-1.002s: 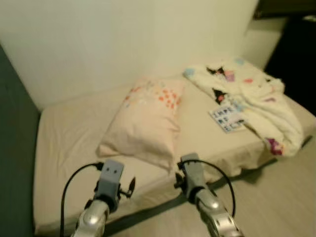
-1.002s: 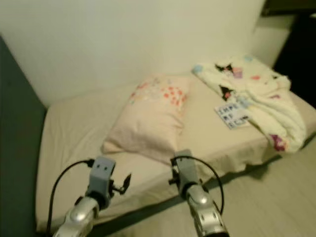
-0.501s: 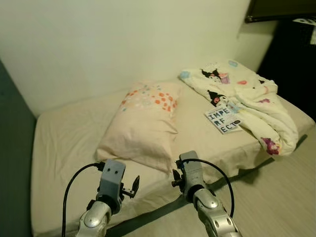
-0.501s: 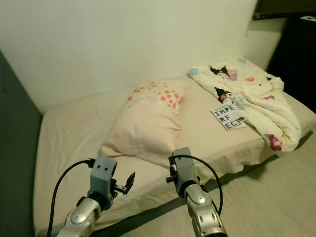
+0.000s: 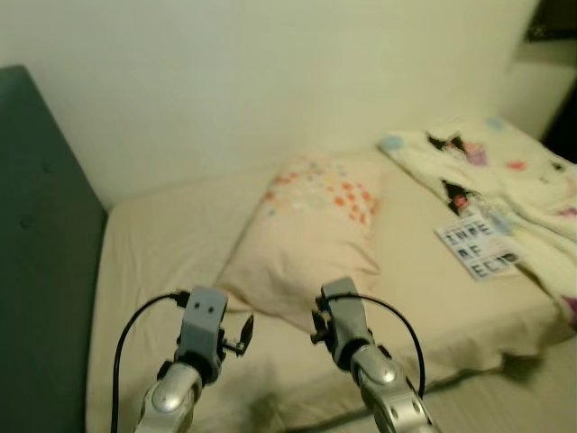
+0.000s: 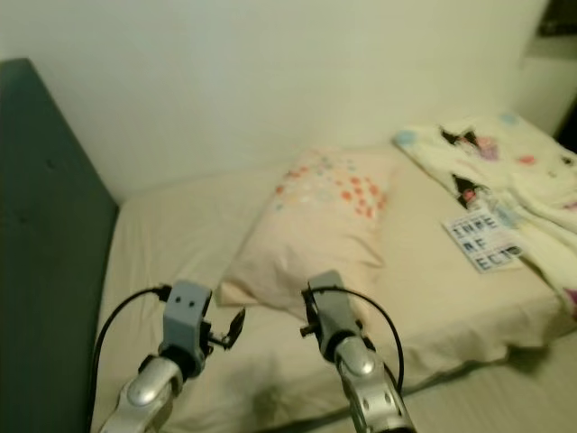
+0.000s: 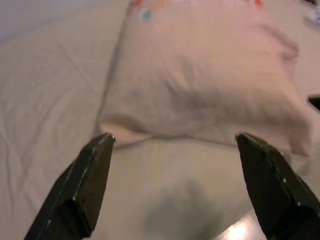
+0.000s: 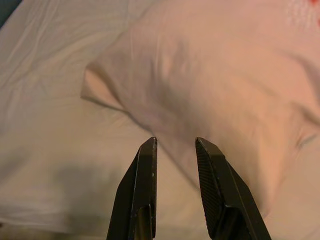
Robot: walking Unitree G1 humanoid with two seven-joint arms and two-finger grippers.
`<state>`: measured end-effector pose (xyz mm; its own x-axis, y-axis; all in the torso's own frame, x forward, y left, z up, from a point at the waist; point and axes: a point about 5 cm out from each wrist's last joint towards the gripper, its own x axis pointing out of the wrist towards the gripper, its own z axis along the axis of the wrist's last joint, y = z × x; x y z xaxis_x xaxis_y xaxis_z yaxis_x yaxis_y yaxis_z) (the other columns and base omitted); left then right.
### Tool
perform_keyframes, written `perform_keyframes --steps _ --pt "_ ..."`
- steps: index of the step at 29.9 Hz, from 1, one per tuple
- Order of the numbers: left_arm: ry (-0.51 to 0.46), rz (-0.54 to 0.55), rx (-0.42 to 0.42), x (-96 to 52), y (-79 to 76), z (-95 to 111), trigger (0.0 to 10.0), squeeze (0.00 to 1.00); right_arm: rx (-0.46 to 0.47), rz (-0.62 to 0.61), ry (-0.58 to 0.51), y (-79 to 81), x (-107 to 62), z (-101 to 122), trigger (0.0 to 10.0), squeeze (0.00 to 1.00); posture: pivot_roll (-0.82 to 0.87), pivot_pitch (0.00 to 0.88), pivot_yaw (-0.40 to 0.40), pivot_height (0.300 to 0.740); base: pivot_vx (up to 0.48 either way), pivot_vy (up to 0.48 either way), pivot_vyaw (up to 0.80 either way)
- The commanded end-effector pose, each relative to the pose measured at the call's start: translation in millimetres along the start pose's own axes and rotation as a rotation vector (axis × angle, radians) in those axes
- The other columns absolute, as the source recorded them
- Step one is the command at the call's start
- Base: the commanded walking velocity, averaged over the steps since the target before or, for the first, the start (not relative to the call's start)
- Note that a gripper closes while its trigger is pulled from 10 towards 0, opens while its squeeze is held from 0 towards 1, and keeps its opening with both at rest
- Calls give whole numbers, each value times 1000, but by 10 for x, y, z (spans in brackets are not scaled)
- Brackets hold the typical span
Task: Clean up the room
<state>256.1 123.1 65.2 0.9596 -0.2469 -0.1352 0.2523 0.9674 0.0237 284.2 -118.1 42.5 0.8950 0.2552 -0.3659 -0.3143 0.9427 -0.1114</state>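
A pale pink pillow (image 5: 311, 230) with orange and blue dots lies askew in the middle of the bed (image 5: 162, 262). A white blanket with cartoon prints (image 5: 505, 162) is bunched up at the bed's right end. Beside it lies a white book with large dark blue letters (image 5: 478, 248). Both arms reach out over the near side of the bed, short of the pillow. My left gripper (image 7: 173, 137) is wide open over the sheet, facing the pillow's near corner (image 7: 120, 132). My right gripper (image 8: 176, 142) hovers over the pillow's near edge, its fingers a narrow gap apart and holding nothing.
A dark teal headboard (image 5: 41, 225) stands along the bed's left end. A plain light wall (image 5: 270, 81) runs behind the bed. A strip of pale floor (image 5: 532, 397) shows at the lower right, beside the mattress edge.
The camera has swung left and moved closer to the bed, so more of the headboard has come into view and the blanket has slid toward the right edge. Both arms have moved with the camera.
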Motion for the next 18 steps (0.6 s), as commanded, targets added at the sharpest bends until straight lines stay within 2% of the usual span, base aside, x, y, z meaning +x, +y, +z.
perform_keyframes --steps 1,18 --pt "8 9 6 -30 18 -31 10000 0 6 10 0 39 0 -1 10000 0 -55 81 3 740 0 0 0" --pt "11 39 30 -43 66 -46 10000 0 15 17 -30 44 23 49 10000 0 -51 64 -1 740 0 0 0"
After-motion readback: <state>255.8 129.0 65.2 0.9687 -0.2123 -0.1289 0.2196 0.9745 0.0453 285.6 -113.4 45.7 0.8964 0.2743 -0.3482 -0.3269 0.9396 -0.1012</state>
